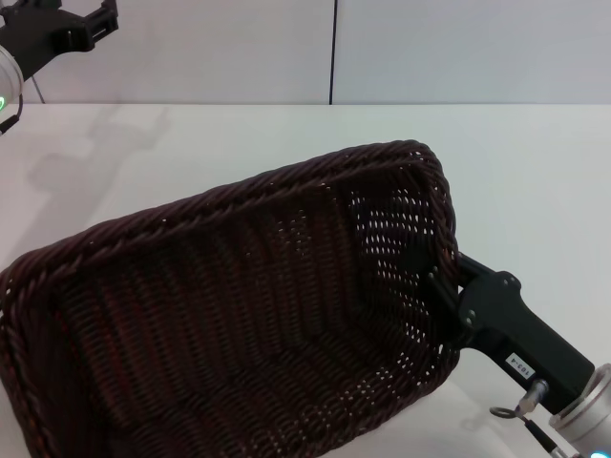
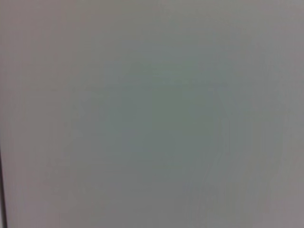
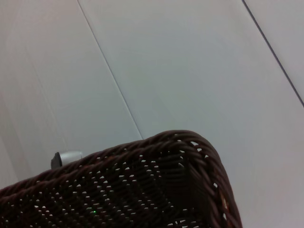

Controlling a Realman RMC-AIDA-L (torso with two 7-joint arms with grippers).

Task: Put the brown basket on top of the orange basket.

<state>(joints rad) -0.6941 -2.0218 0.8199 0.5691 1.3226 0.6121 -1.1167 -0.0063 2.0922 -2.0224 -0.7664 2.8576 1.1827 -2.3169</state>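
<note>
The brown basket (image 1: pixel 239 315) is held off the white table (image 1: pixel 535 172), tilted steeply so that its open mouth faces the head camera and its woven floor and openwork walls are in full view. It fills most of the lower head view, one short end low at the left, the other raised toward the right.

The right gripper (image 1: pixel 431 272) is clamped on the short right-hand wall of the brown basket: one dark finger shows through the weave on the inside, and the gripper body sits against the outside just below the braided rim. The right wrist view shows a rim corner of the brown basket (image 3: pixel 190 156) close up against a pale panelled wall (image 3: pixel 190 61).

The left gripper (image 1: pixel 72 29) is raised at the top left corner (well apart from the basket); its fingers are apart.
</note>
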